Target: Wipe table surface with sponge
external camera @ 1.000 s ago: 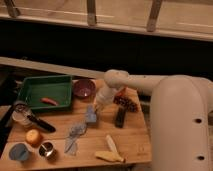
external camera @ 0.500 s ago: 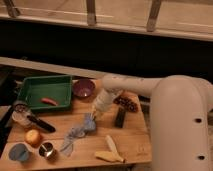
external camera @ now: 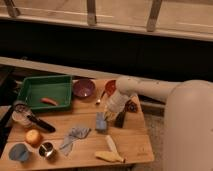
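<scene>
Nearest the camera, along the front edge of the surface (external camera: 135,142), lie a banana (external camera: 111,154), a metal cup (external camera: 47,149), a blue cup (external camera: 19,152) and an orange (external camera: 33,137). Just behind them a crumpled cloth (external camera: 73,136) lies left of the sponge (external camera: 101,122).

The sponge sits flat on the wood near the middle of the surface, which suits a wiping stroke. The gripper (external camera: 107,113) comes down on it from above and behind, at the end of the white arm (external camera: 150,92); whether the fingers are closed on the sponge or only pressing it cannot be told.

A dark upright object (external camera: 120,119) stands just right of the sponge, and the cloth is near on its left, so sideways strokes look cramped; bare wood lies mostly in front.

Farther back are a black tool (external camera: 40,123) at the left, a green tray (external camera: 30,102) holding a carrot (external camera: 49,102), a purple bowl (external camera: 83,88) and a red bowl (external camera: 110,87) behind the arm.
</scene>
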{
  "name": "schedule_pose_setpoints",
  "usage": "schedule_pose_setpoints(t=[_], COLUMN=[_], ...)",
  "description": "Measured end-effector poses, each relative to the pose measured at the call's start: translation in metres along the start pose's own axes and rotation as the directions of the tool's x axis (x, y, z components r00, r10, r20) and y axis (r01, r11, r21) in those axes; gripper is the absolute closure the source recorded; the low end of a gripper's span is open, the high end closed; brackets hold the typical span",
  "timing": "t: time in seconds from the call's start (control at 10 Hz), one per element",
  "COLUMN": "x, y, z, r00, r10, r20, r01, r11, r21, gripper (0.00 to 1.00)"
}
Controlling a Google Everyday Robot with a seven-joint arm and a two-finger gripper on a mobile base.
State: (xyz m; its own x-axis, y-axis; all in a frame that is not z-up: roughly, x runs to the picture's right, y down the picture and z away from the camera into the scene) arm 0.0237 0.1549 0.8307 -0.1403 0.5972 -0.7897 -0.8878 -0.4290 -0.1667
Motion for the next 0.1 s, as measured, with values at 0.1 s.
schedule_pose_setpoints(t=[0.1], x=[-0.0001], y=[0.0], z=[-0.0004], r00=[1.0], r10=[-0.002], r20=[-0.001], r01=[0.002], r11=[1.0], r21=[-0.002], gripper=[1.0])
